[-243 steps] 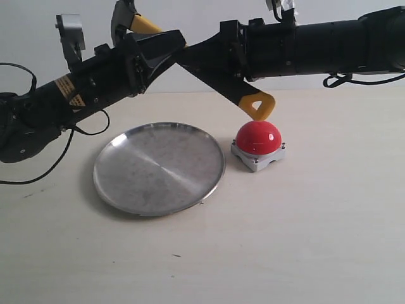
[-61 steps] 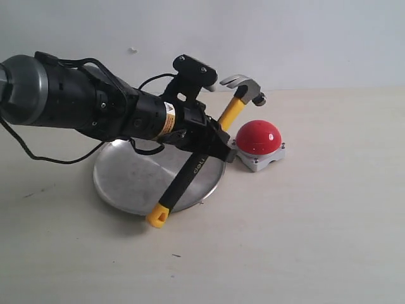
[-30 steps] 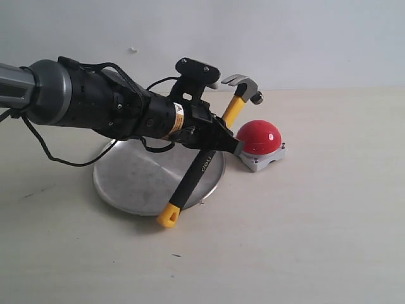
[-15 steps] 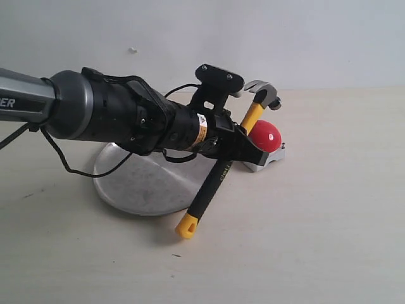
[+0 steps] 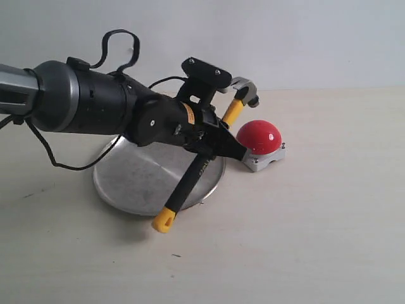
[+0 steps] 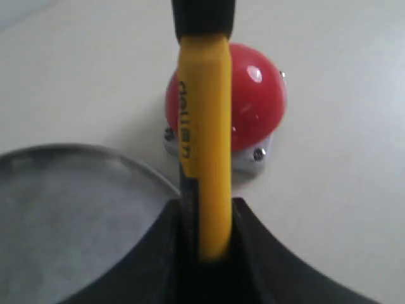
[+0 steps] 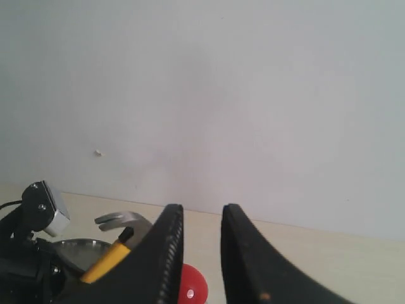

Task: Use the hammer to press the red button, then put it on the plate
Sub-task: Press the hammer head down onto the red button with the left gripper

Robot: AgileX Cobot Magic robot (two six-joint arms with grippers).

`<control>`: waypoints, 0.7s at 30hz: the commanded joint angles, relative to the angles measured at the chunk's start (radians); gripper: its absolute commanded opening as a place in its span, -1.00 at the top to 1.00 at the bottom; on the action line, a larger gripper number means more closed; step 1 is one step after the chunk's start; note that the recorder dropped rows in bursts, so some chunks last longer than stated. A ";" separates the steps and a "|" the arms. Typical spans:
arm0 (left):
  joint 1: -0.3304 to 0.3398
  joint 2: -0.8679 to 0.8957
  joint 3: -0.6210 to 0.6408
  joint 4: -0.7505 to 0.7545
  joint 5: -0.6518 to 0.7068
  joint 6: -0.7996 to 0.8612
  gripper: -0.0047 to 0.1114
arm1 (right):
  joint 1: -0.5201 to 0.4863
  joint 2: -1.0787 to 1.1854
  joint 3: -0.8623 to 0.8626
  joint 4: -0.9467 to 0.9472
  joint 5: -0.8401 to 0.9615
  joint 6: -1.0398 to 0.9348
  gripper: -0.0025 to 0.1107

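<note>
My left gripper (image 5: pixel 214 144) is shut on the hammer (image 5: pixel 190 180) at mid-handle. The hammer slants, with its silver-grey head (image 5: pixel 244 89) raised behind and left of the red button (image 5: pixel 259 137), apart from the dome. Its yellow looped end (image 5: pixel 163 221) hangs low by the plate's front rim. The silver plate (image 5: pixel 130 183) lies left of the button, under my left arm. In the left wrist view the yellow handle (image 6: pixel 204 139) runs from the left gripper (image 6: pixel 206 244) across the red button (image 6: pixel 256 101). My right gripper (image 7: pixel 201 212) is open, empty and held high, out of the exterior view.
The light wooden table (image 5: pixel 304 234) stretches bare in front of and to the right of the button. A white wall (image 5: pixel 285 38) stands behind the table. A black cable (image 5: pixel 63 166) hangs from the left arm over the plate's left side.
Half a second ago the left arm had swung the hammer right, its head over the button's back. Now it is back left and the whole red dome shows again.
</note>
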 commanded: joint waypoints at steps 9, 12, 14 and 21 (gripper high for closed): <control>0.009 -0.023 -0.169 -0.469 0.180 0.433 0.92 | 0.000 -0.003 0.006 -0.001 -0.002 -0.003 0.57; 0.011 -0.020 -0.187 -0.465 0.183 0.431 0.92 | 0.000 -0.003 0.006 -0.001 -0.002 -0.003 0.57; 0.011 -0.010 -0.194 -0.459 0.165 0.431 0.92 | 0.000 -0.003 0.006 -0.001 -0.002 -0.003 0.57; 0.029 0.065 -0.210 -0.445 0.112 0.405 0.92 | 0.000 -0.003 0.006 -0.001 -0.002 -0.001 0.57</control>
